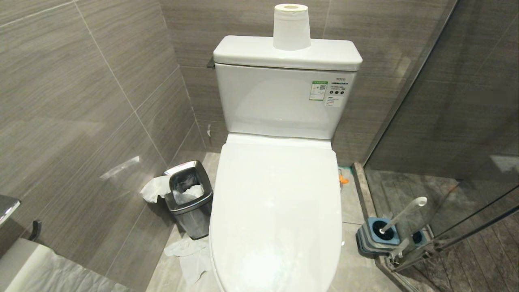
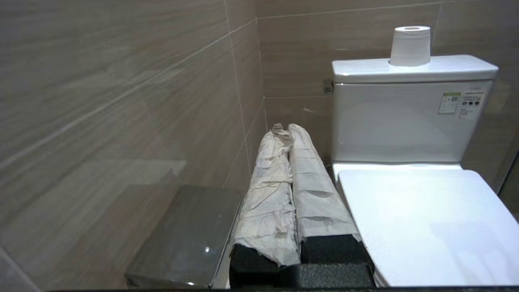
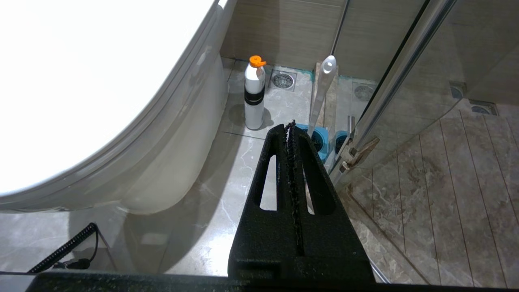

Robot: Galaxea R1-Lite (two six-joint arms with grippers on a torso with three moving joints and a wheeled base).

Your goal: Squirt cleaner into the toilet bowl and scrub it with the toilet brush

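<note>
While the lid lies flat and shut over the toilet bowl (image 1: 275, 211), the room around it shows as a narrow stall of grey-brown, wood-grained wall tiles (image 1: 81, 101) and a pale marbled stone floor (image 3: 211, 227). A white cistern (image 1: 284, 97) stands against the back wall with a roll of toilet paper (image 1: 291, 26) upright on its top. On the robot's left, between the wall and the bowl, a small square steel bin (image 1: 189, 198) sits on the floor with crumpled tissue (image 1: 156, 188) spilling beside it and more paper (image 1: 190, 257) lying flat in front. On the right, a glass shower partition (image 1: 466, 142) closes off a wood-look shower floor. The toilet brush (image 1: 403, 215) stands tilted in its square blue-and-grey holder (image 1: 379, 235) on the floor just beside the glass, near the bowl's right side. Further back, between bowl and partition, a white bottle with an orange cap (image 3: 254, 95) stands upright near a round floor drain (image 3: 282, 80). The left gripper (image 2: 286, 129), its fingers wrapped in white paper and pressed together, points toward the back wall, beside the lid's left edge. The right gripper (image 3: 290, 125), black fingers closed on nothing, hangs above the floor, aimed toward the brush holder.
</note>
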